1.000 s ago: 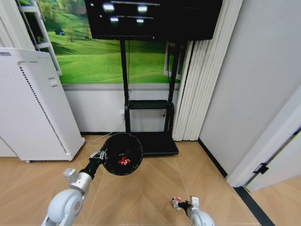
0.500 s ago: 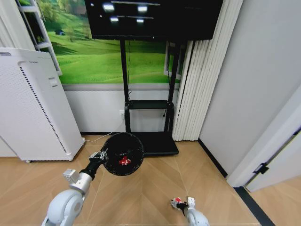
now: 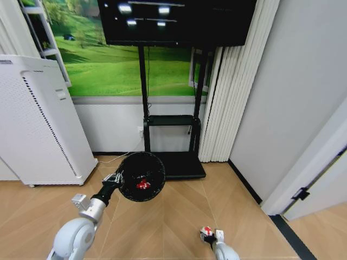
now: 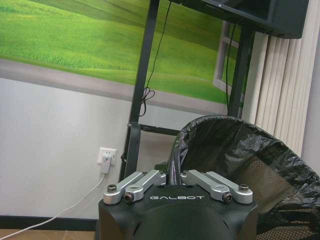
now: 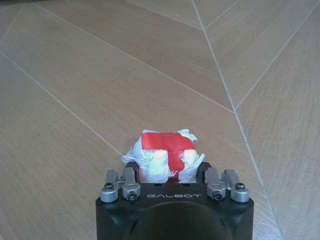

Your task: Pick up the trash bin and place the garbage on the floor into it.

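Wood-plank floor (image 3: 162,227) underfoot, pale and bare. Nearest, low at the frame's bottom edge: right gripper (image 3: 210,236), jaws closing on a red-and-white wad (image 5: 165,156) resting on the planks. Farther out on the left: left gripper (image 3: 115,179), jaws clamped on the rim of the trash bin (image 3: 142,176), lifted and tilted mouth toward the camera, black liner inside, red wad (image 3: 142,184) at the bottom. Beyond: TV stand (image 3: 169,162), white air purifier (image 3: 38,124), green meadow wall picture (image 3: 108,59).

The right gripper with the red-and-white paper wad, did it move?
Yes. The right gripper, closing on the red-and-white paper wad, slid toward the bottom edge of the head view, crossing the wooden floor's seams.
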{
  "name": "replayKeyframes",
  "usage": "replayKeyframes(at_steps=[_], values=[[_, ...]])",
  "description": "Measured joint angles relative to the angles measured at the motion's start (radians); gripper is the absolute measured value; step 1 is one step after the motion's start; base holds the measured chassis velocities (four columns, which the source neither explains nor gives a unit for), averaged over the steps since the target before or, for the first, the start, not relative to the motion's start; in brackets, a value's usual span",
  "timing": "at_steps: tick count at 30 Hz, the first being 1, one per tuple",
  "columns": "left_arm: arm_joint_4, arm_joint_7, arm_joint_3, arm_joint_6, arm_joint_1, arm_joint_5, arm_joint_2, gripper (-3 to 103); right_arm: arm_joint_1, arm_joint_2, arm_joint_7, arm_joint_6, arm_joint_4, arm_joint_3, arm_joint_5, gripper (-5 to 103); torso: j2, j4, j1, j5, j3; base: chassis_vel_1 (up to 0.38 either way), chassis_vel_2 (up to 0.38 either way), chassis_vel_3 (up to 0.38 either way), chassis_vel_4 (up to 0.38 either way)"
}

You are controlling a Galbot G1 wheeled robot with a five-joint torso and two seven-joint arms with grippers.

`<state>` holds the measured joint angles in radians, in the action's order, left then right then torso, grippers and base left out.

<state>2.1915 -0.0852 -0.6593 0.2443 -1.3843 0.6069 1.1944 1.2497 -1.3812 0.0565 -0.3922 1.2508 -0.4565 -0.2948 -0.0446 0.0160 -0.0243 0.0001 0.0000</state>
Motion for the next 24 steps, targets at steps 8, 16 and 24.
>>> replayKeyframes(at_steps=[8,16,24], values=[[-0.006,-0.001,0.007,0.0,0.002,-0.002,0.006,7,0.007,0.003,-0.003,0.002,0.011,-0.002,-0.004,42,0.0,-0.0001,0.0,0.0,0.0,0.0,0.0,0.0,0.0],[-0.016,-0.007,-0.001,-0.003,-0.003,-0.006,0.014,7,0.019,0.013,0.027,0.014,0.069,-0.044,-0.063,42,0.0,0.0,0.0,0.0001,0.0,0.0,0.0,0.0,0.0],[-0.066,-0.029,-0.035,-0.01,0.0,-0.001,0.019,7,0.022,0.058,0.056,-0.002,0.243,-0.21,-0.188,42,0.0,-0.0001,0.0,-0.0002,0.0,0.0,0.0,0.0,0.0]])
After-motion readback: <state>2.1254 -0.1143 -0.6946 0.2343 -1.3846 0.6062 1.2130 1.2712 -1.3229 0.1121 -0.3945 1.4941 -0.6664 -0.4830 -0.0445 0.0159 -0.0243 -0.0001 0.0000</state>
